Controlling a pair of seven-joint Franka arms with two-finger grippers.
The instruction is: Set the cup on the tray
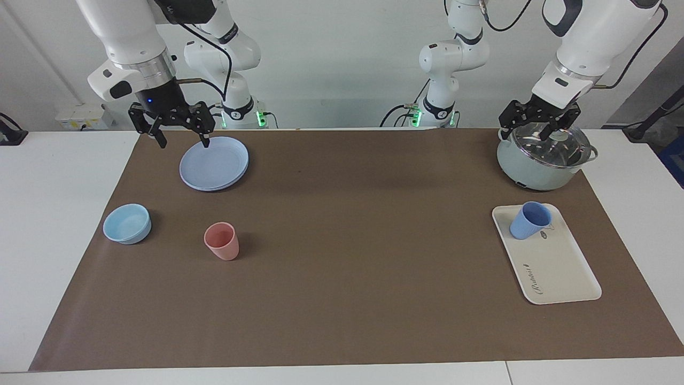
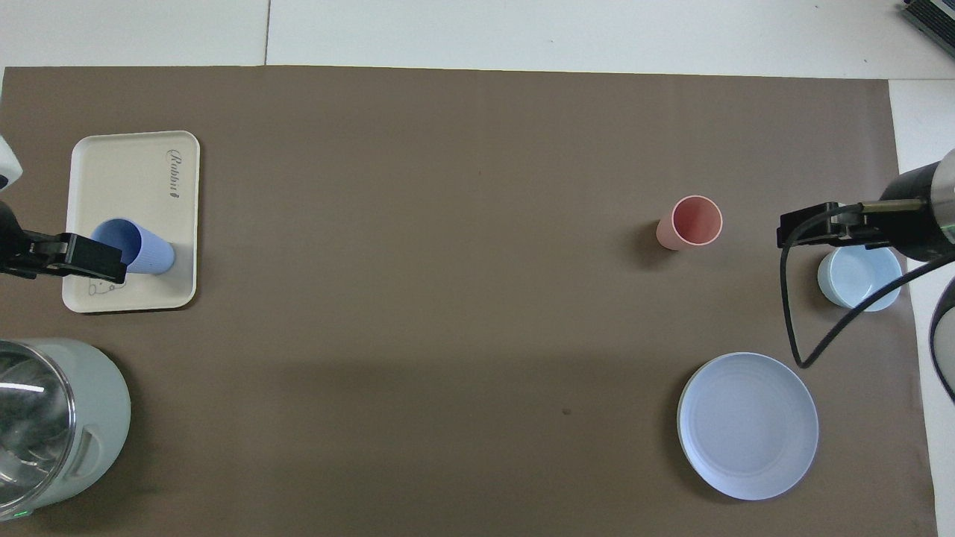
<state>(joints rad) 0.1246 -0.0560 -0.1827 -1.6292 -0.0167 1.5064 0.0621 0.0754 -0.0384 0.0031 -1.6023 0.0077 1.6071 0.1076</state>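
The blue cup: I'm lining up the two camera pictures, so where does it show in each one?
Facing view: the blue cup stands on the tray, at that tray's end nearer the robots, low at the picture's right.
Overhead view: the blue cup is at the picture's left, mid-height, on the tray.
Shared landmark: the lidded pot beside the tray.

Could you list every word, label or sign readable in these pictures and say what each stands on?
"Rabbit": cursive lettering on the tray, at its end farther from the robots.
Small drawing beside the cup on the tray: too small to make out; no words readable.
Nothing else carries readable text.
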